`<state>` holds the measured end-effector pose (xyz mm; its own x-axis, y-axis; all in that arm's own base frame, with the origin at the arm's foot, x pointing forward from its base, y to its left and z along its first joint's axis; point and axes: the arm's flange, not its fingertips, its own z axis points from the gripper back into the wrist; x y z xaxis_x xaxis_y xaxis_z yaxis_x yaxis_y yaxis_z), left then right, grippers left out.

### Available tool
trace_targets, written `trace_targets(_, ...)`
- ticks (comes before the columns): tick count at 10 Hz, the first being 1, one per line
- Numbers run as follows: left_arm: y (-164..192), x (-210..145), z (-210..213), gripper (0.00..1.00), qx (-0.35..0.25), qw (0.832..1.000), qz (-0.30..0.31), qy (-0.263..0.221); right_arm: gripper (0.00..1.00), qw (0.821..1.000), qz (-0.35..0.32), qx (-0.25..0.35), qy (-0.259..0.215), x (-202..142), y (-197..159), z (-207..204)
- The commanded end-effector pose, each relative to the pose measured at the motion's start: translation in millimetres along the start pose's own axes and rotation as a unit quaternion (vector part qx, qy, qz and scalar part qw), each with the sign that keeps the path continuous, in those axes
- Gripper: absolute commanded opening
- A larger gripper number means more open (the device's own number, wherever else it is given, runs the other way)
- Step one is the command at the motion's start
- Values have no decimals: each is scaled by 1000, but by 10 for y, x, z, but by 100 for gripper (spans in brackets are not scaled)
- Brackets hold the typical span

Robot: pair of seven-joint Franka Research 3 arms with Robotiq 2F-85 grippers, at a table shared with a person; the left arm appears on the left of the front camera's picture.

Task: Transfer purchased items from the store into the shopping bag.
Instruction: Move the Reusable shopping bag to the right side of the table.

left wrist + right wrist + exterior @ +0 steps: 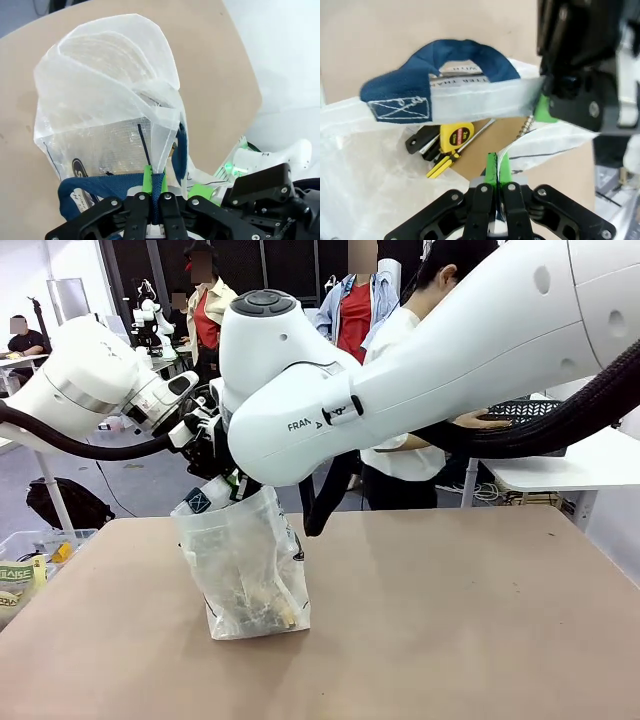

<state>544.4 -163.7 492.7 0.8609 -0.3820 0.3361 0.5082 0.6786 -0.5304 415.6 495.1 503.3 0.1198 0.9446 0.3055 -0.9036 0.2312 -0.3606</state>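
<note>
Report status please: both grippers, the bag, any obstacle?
Left gripper shut on navy strap handle. Right gripper shut on rim of translucent white plastic bag, upright on table. Yellow tape measure inside. No obstacle seen.

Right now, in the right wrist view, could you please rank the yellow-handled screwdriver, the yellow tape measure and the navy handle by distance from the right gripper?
1. Yellow-handled screwdriver, just beyond the right gripper, inside the bag.
2. Yellow tape measure, beyond it, deeper inside.
3. Navy handle, farthest, arching over the far rim.

Left gripper (155, 192) pinches the shopping bag (100, 115) strap.

A brown table (450, 620), perhaps a clear bin (30, 545) beside it
</note>
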Motion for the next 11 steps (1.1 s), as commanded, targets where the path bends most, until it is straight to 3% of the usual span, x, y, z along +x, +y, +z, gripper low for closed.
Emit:
trace_targets(1,52,28,26,0,-26,1000,-12,6,0,999,35,-3,5,140,27,-46)
trace_targets(7,6,51,-64,0,-60,998,-25,24,0,998,54,19,-18,248,121,-80)
trace_targets(8,6,41,-59,11,-60,998,-26,23,0,998,56,20,-17,250,136,-85)
trace_targets(10,17,60,-71,49,-70,997,-26,23,0,998,59,19,-18,250,138,-101)
trace_targets(11,10,61,-77,61,-75,997,-26,25,0,998,59,20,-19,246,146,-106)
